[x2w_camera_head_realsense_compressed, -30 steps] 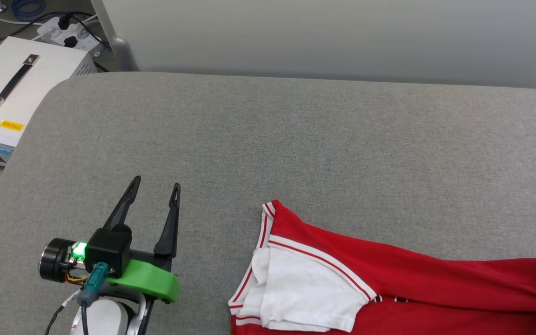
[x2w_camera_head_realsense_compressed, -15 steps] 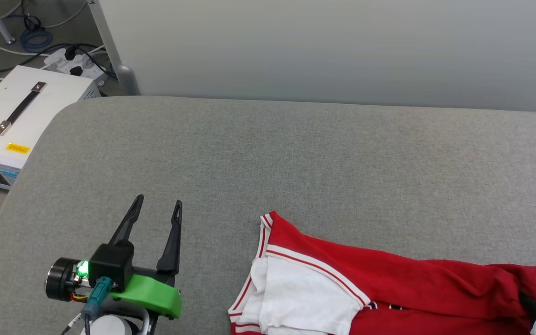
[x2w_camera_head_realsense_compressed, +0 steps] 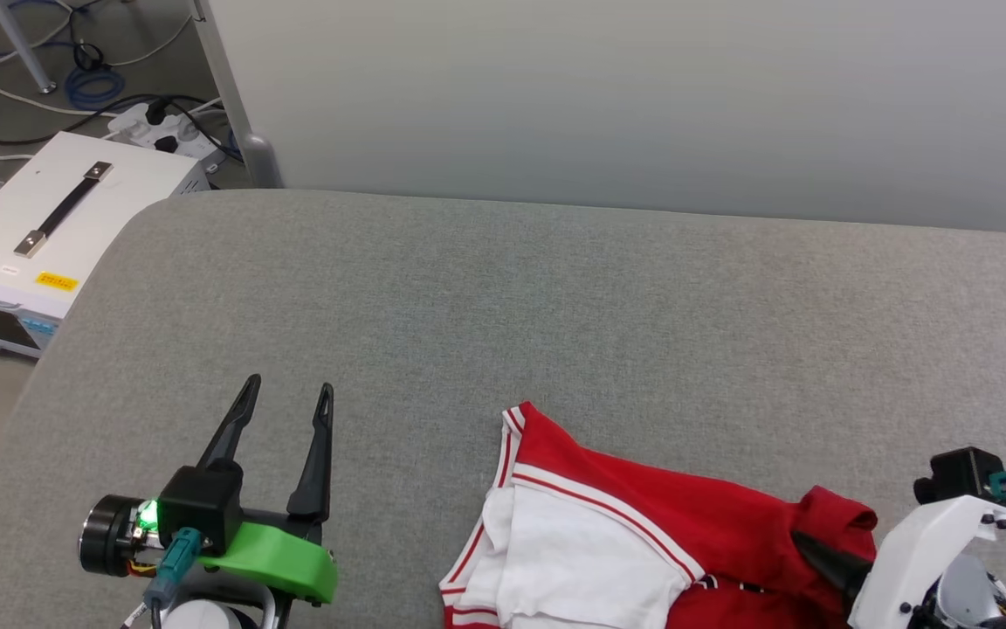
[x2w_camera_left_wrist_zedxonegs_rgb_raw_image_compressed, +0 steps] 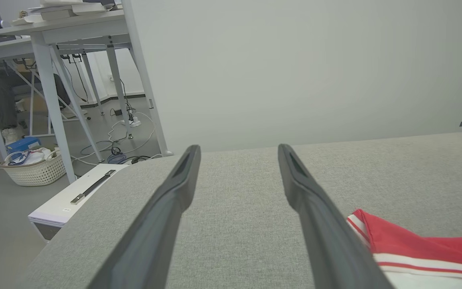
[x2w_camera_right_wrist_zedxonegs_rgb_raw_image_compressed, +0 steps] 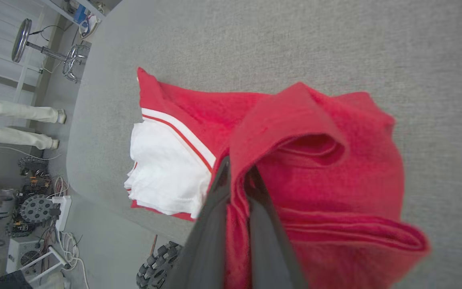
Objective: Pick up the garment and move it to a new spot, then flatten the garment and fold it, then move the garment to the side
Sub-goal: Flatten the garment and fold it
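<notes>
Far left, off the edge of the grey padded surface (x2w_camera_head_realsense_compressed: 555, 297), sits a white equipment box (x2w_camera_head_realsense_compressed: 58, 223) w/ a black handle. Next over, near the surface's front-left, the left gripper (x2w_camera_head_realsense_compressed: 290, 386) hovers w/ fingers spread wide and nothing between them, tips pointing toward the back wall (x2w_camera_head_realsense_compressed: 599, 87). To its right, across a strip of bare upholstery, lies the red-and-white jersey T-shirt (x2w_camera_head_realsense_compressed: 643, 524). Its striped-trim corner and white sleeve are nearest the left arm, and the red body runs off right along the front edge, so the long axis goes approx. left-right. At far right, the right gripper (x2w_camera_head_realsense_compressed: 804, 543) is clamped tight on a raised bunch of red fabric at the shirt's right end. The right wrist cam shows cloth pinched between both fingers. Judgement: the right arm has the only hold, while the left arm is nearer the sleeve end. Folding the shirt calls for the right arm to carry its held end leftward over the rest.
</notes>
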